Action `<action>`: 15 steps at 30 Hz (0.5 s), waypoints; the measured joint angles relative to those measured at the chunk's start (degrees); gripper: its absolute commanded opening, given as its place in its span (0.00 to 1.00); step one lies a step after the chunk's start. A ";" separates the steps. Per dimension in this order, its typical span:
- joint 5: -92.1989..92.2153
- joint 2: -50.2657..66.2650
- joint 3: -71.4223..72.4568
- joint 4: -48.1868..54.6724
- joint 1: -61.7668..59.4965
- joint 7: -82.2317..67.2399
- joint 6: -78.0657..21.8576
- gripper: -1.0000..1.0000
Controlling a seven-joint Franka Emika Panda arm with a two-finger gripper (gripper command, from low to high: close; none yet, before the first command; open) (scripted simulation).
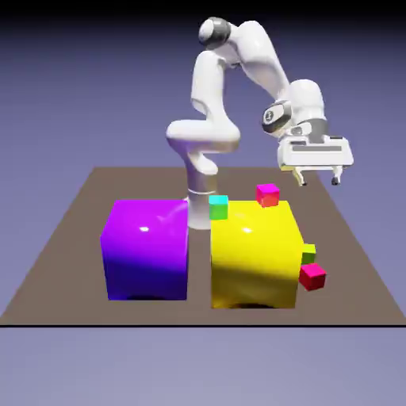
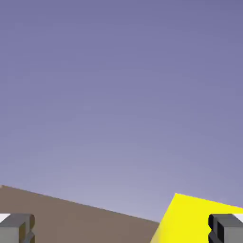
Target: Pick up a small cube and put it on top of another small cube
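Observation:
The tiny lime yellow-green cube (image 1: 308,254) rests on the table against the right side of the big yellow cube (image 1: 254,254), just behind a small pink-red cube (image 1: 312,276). My gripper (image 1: 319,178) hangs open in the air well above and slightly behind them, holding nothing. In the hand view its two grey fingertips (image 2: 17,228) sit far apart at the bottom corners, with only a corner of the big yellow cube (image 2: 190,220) between them; the lime cube is out of that view.
A big glossy purple cube (image 1: 147,250) stands left of the yellow one. A small cyan-topped green cube (image 1: 218,207) and another pink-red cube (image 1: 267,194) sit on the yellow cube's top. The brown table (image 1: 71,238) edge runs near the bottom.

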 measured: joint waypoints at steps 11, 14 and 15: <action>1.29 0.92 22.84 0.42 -9.48 16.05 0.08 0.50; 1.64 1.17 29.07 0.53 -12.06 20.43 0.11 0.50; 1.76 1.25 31.15 0.57 -12.92 21.89 0.12 0.50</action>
